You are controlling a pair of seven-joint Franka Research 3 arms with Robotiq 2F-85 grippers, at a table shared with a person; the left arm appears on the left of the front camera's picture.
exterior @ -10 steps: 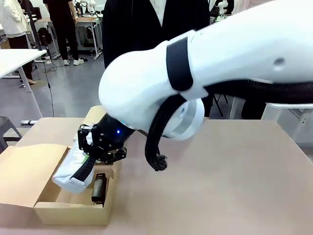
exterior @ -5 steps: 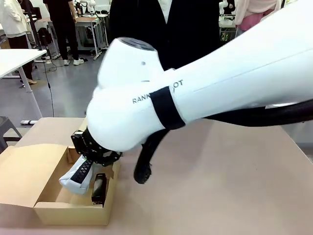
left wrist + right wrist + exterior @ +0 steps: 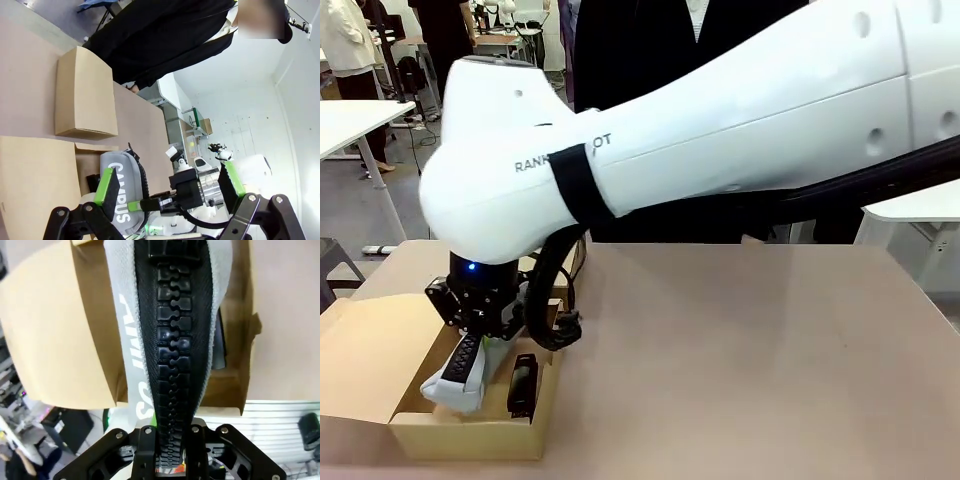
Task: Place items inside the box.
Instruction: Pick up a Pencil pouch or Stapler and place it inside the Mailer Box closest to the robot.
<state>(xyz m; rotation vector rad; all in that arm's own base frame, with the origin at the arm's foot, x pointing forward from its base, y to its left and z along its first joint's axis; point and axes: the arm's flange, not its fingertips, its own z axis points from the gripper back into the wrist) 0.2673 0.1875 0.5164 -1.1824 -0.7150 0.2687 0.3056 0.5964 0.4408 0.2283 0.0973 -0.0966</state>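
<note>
Looks like mid-drop on the grey pencil case (image 3: pixel 453 382): pinched along the zip by the right gripper (image 3: pixel 478 338), jaws almost closed on it, tilted nose-down into the box (image 3: pixel 470 441), just beside the black stapler (image 3: pixel 523 386) lying inside. Probably needs lowering a touch, letting go, then lifting straight out past the box wall. Left gripper (image 3: pixel 168 183) aimed at the box from the side, jaws wide, gripping nothing.

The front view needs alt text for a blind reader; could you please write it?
The right gripper holds a grey zip pencil case tilted, its lower end inside an open cardboard box at the table's near left, beside a black stapler in the box. The white right arm spans the picture from the right; a person in dark clothes stands behind it.
</note>
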